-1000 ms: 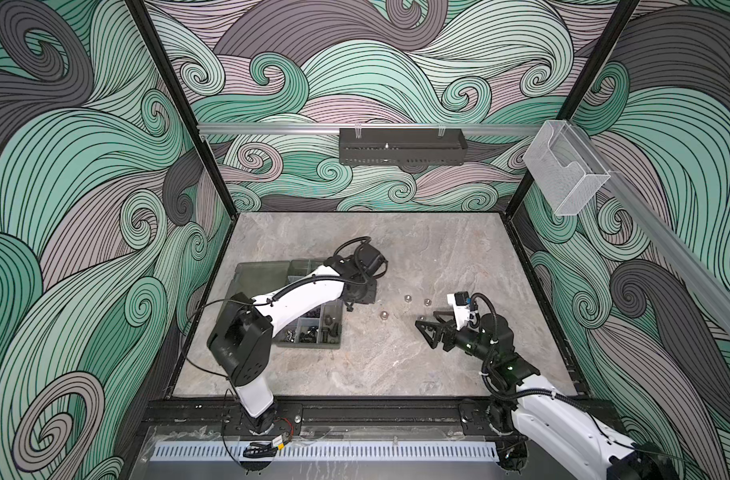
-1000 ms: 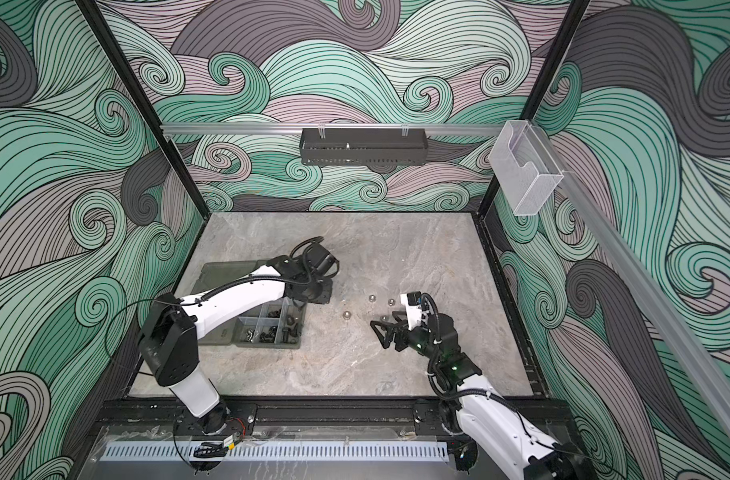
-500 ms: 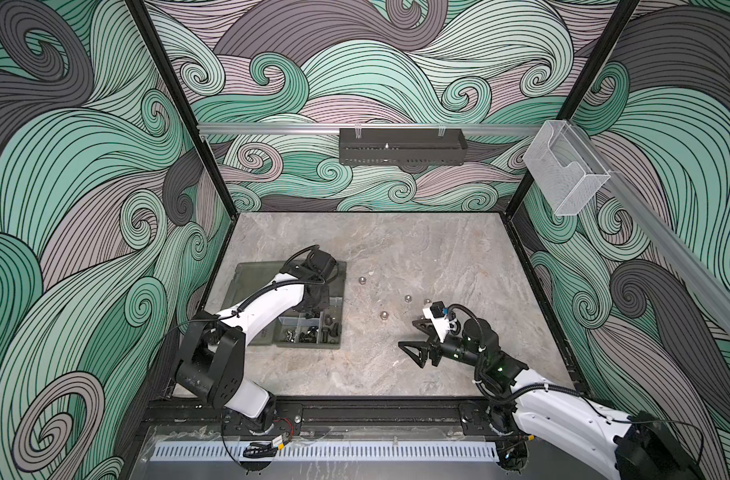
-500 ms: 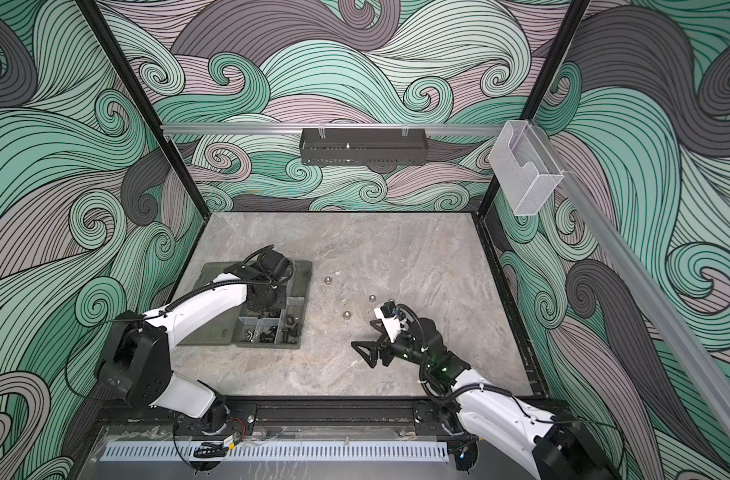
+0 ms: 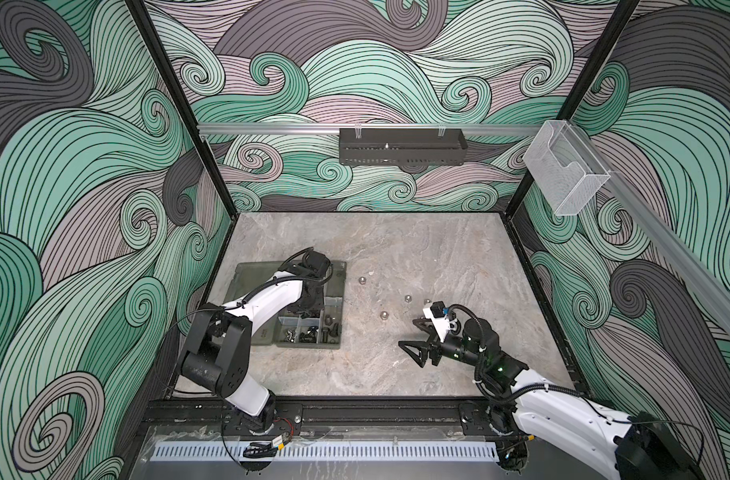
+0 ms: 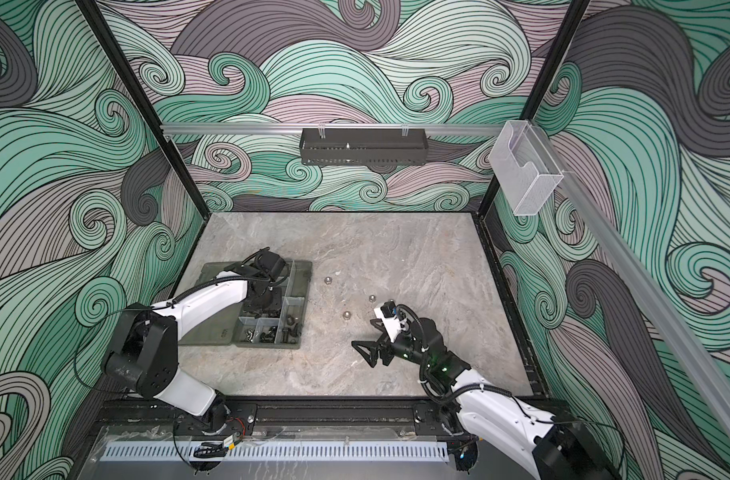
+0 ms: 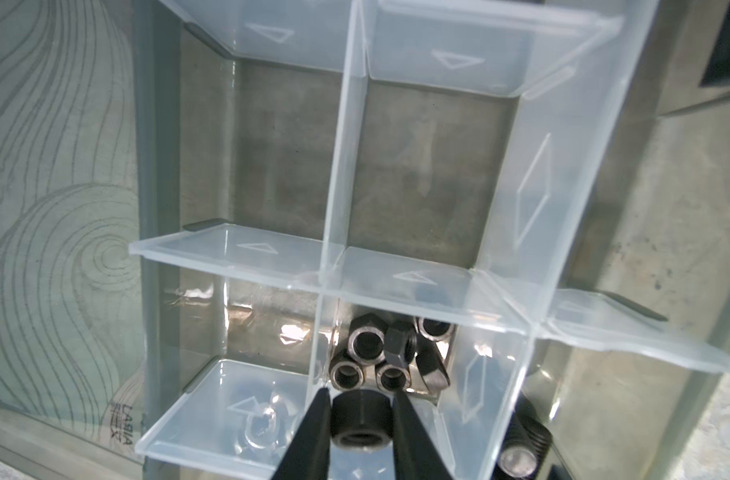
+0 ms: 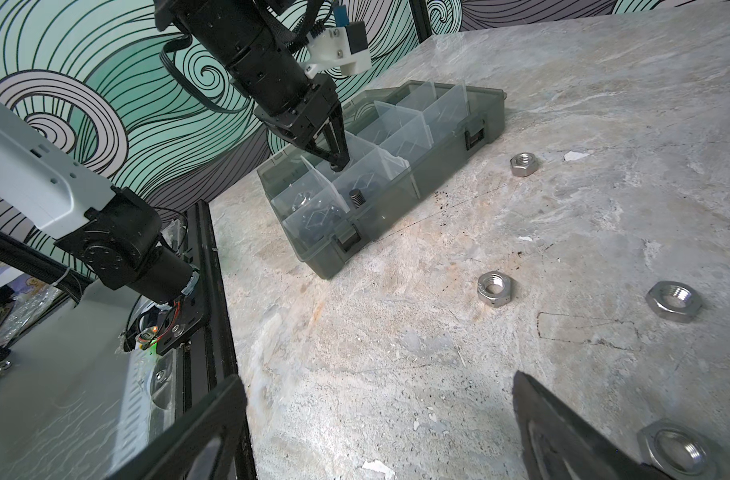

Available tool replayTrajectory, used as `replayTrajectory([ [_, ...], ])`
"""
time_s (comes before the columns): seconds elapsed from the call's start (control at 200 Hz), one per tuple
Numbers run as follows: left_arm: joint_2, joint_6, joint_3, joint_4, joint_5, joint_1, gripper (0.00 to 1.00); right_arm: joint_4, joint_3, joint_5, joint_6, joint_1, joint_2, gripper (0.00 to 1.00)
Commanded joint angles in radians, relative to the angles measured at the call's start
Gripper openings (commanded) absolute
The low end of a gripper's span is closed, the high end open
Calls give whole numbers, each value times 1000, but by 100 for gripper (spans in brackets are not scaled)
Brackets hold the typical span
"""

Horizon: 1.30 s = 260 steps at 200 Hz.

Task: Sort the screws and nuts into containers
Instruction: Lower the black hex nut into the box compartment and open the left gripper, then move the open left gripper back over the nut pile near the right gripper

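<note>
My left gripper (image 7: 361,394) has its fingers drawn in narrow around a black nut (image 7: 360,426), pinching it by its sides just above the compartment of the organizer box (image 8: 438,166) where a pile of black nuts (image 7: 373,353) already lies. The drop looks simple, but I see a few ways to spoil it. The tips hang very near the clear divider (image 7: 317,365), so if I spread the fingers here, one may push the wall or catch on it. If the nut falls edge-on onto the heap, it may bounce or roll over into the neighbouring cell, where a threaded screw (image 7: 521,451) sits, and mix the sorts. It may also cling to one pad and come away with me when I lift. My right gripper (image 5: 407,332) hangs low over the table (image 5: 396,249) with fingers spread wide and nothing between them, close to the loose silver nuts (image 5: 383,316). One finger (image 8: 562,440) is just beside a silver nut (image 8: 672,455), so a careless sweep may knock it away.
</note>
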Motion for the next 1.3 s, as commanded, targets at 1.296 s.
replayTrajectory([
  [1.296, 64, -5, 169, 215, 233, -390, 35, -195, 34, 187, 136, -121, -110, 100],
])
